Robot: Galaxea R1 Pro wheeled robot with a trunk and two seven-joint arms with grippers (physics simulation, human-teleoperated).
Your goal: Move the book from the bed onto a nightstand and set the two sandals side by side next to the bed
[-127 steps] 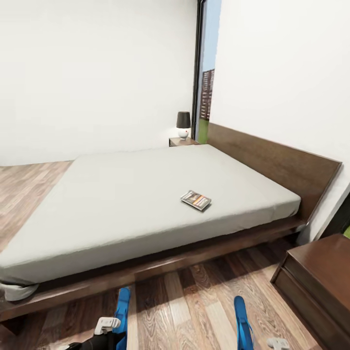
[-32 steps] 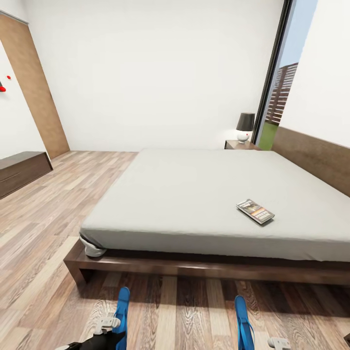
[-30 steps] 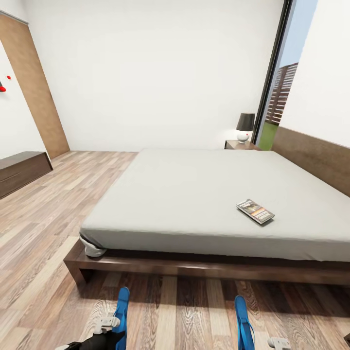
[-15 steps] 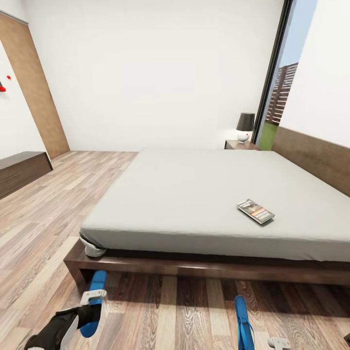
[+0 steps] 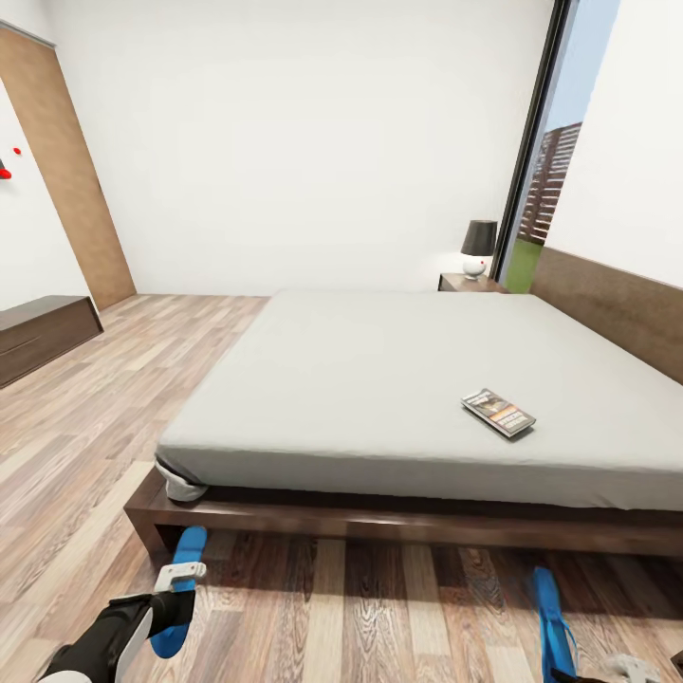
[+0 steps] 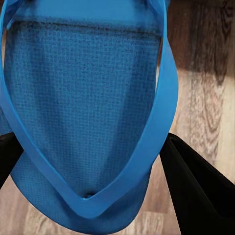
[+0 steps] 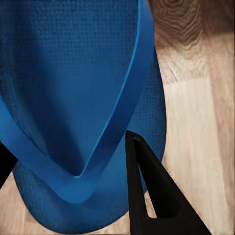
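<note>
Thin dark-grey paperback book (image 5: 499,413) w/ orange band lies flat on the light grey mattress of the low dark-wood bed (image 5: 379,379), near its front edge. Two bright blue flat sandals: one (image 5: 178,592) held in left pincer (image 6: 93,161), one (image 5: 550,631) in right pincer (image 7: 78,161), both above wood-plank floor (image 5: 360,617).

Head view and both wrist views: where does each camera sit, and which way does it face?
Head view: on the robot's head, facing forward and down over the bed and the book; the left arm shows low.
Left wrist view: near the left gripper, facing along its black fingers at the left sandal above the floor.
Right wrist view: near the right gripper, past one finger, at the right sandal.
Shared: both sandals and the floor appear in the head view too.
</note>
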